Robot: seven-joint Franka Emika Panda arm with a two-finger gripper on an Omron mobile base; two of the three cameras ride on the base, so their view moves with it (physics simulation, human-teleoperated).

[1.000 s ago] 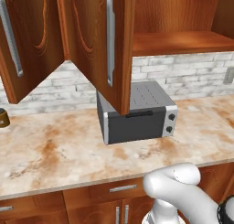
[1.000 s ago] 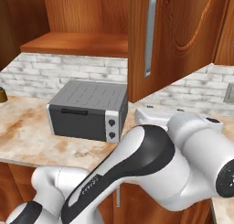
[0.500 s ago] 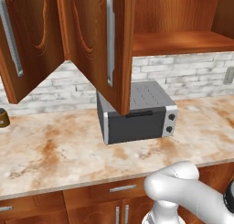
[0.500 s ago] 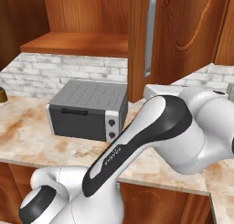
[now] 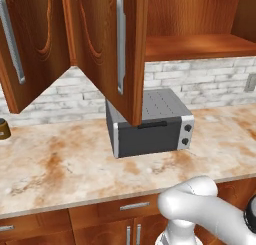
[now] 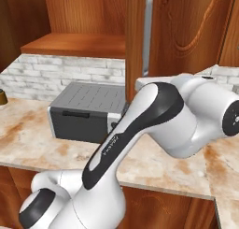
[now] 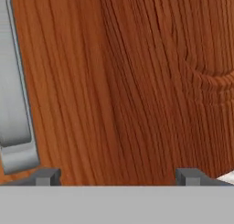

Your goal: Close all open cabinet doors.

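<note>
**Robot gripper close against an open wall-cabinet door above a kitchen desk**

In the left base view, two tall reddish-brown cabinet doors hang open above a marbled beige desk (image 5: 60, 164). The left cabinet door (image 5: 30, 44) swings out toward the left and carries a long vertical silver bar handle (image 5: 12, 44). The right cabinet door (image 5: 107, 44) stands out edge-on toward the camera, with its own silver handle (image 5: 120, 41) running down its face. Both doors show a carved curvy panel outline. To the right of them the open cabinet shelf (image 5: 197, 44) is exposed, with a pale brick backsplash (image 5: 200, 81) below it.

A grey toaster oven (image 5: 150, 124) sits on the desk, near the wall, just behind and below the lower edge of the right door. A small dark jar (image 5: 4, 129) stands at the far left edge of the desk. Drawer fronts (image 5: 120, 209) with short silver handles run under the desk edge.

In the right base view, the white arm (image 6: 154, 125) bends up and to the right in front of the toaster oven, toward the open door there.

In the hand view, the gripper (image 7: 116, 177) has its two dark fingertips set wide apart, holding nothing. Wood grain of the door lies very near in front of them, with the lower end of a silver handle just above the left-hand fingertip (image 7: 45, 176). Whether the tips touch the wood cannot be told.
</note>
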